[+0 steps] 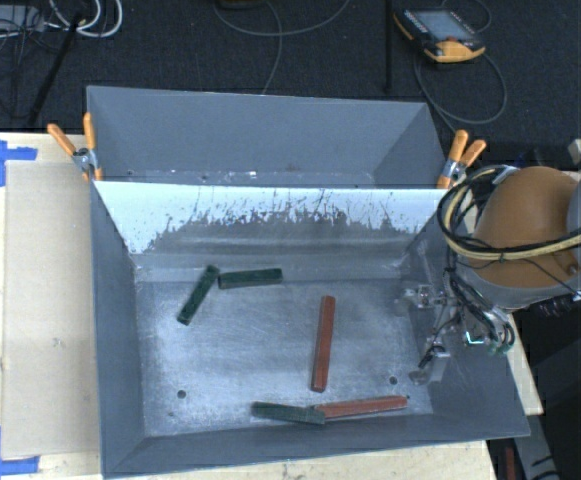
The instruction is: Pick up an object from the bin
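Grey metal bin [270, 148] with sloped walls and a speckled floor. It holds five short flat bars, lying loose and unheaped.

Item 1: centre brown bar [321, 343], reddish-brown. It lies mid-floor, nearly upright in the view, apart from the others.

Item 2: front brown bar [362, 406], reddish-brown. It lies close to the near wall, almost level, and its left end meets item 3.

Item 3: front green bar [288, 413], dark green. It lies just left of item 2, end to end with it.

Item 4: slanted green bar [197, 295], dark green. It lies on the left part of the floor, tilted, upper end to the right.

Item 5: level green bar [250, 279], dark green. It lies level, its left end at the upper end of item 4; whether they touch cannot be told.

Gripper [428, 366]: it hangs low at the bin's right side, over bare floor by the foot of the right wall. Whether it is spread or closed cannot be told. The nearest thing is the front brown bar, whose right end lies near it to the lower left, apart from it. The centre brown bar lies farther left.

Arm: an orange-brown cover [525, 223] ringed with black cables [460, 218] sits above the gripper, over the right rim.
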{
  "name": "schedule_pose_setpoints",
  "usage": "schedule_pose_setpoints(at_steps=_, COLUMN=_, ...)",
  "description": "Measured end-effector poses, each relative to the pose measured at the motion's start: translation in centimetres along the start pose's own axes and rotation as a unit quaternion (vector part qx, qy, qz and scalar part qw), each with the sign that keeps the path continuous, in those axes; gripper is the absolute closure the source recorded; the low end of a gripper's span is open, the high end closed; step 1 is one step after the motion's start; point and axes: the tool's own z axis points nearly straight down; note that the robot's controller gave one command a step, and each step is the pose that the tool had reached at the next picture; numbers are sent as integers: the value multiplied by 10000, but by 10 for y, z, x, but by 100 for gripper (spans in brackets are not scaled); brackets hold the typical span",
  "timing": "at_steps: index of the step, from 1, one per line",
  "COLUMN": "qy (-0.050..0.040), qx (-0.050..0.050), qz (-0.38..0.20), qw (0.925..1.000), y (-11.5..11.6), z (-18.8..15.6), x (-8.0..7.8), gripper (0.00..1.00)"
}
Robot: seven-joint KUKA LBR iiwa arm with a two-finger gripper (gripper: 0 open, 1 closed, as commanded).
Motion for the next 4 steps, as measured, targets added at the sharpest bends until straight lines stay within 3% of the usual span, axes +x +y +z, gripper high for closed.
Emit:
schedule_pose_setpoints(at_steps=1, qy=-47, qx=-9, qz=-377, qw=9993, y=66, z=15, x=-28, gripper=0)
schedule_pose_setpoints(at_steps=2, qy=-42, qx=5, qz=-2398, qw=9708, y=114, z=51, x=-53, gripper=0)
schedule_pose_setpoints(at_steps=3, qy=-37, qx=19, qz=-4477, qw=8942, y=114, z=71, x=-63, gripper=0)
schedule_pose_setpoints(at_steps=4, qy=-39, qx=18, qz=-4463, qw=8949, y=114, z=70, x=-63, gripper=100)
